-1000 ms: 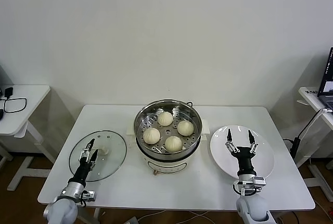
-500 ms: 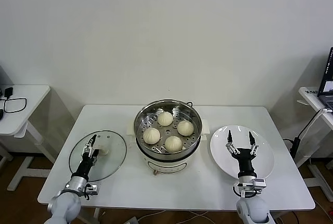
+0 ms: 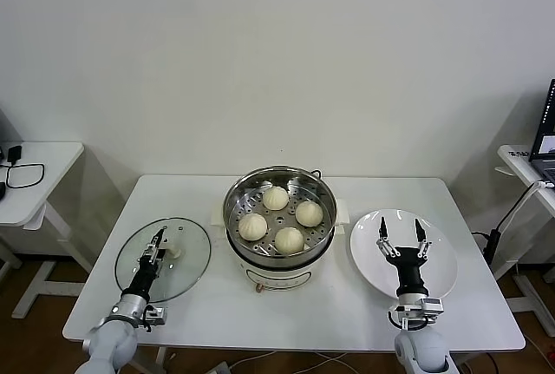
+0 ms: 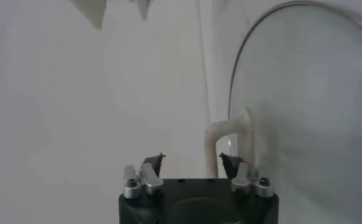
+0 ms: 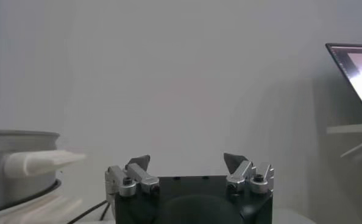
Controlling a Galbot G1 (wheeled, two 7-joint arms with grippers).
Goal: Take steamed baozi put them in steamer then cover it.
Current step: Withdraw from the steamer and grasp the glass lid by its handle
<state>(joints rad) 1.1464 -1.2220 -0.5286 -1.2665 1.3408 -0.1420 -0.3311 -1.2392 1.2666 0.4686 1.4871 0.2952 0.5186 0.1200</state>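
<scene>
Moved forward over the cover (image 3: pixel 163 259) since a second ago, left gripper (image 3: pixel 159 237) now with fingers narrowed to either side of the cream handle (image 3: pixel 174 251), not visibly clamped on it yet. Four steamed baozi (image 3: pixel 276 198) already sitting in the steamer (image 3: pixel 279 215) mid-tabletop (image 3: pixel 217 313); only lifting and placing the cover left, by the look of it. Seen from the left wrist and head: handle (image 4: pixel 230 143) standing between the fingers (image 4: pixel 154 162); right gripper (image 3: pixel 400 237) waiting wide open, empty, above the white plate (image 3: pixel 442 270).

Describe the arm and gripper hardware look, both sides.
Both match: light grey rounded arm links, silver metal wrist bracket, slim black forearm section. Left gripper and right gripper each have two thin black fingers on a black body with silver screw blocks. No markings visible; a loose black cable loops at each wrist.
</scene>
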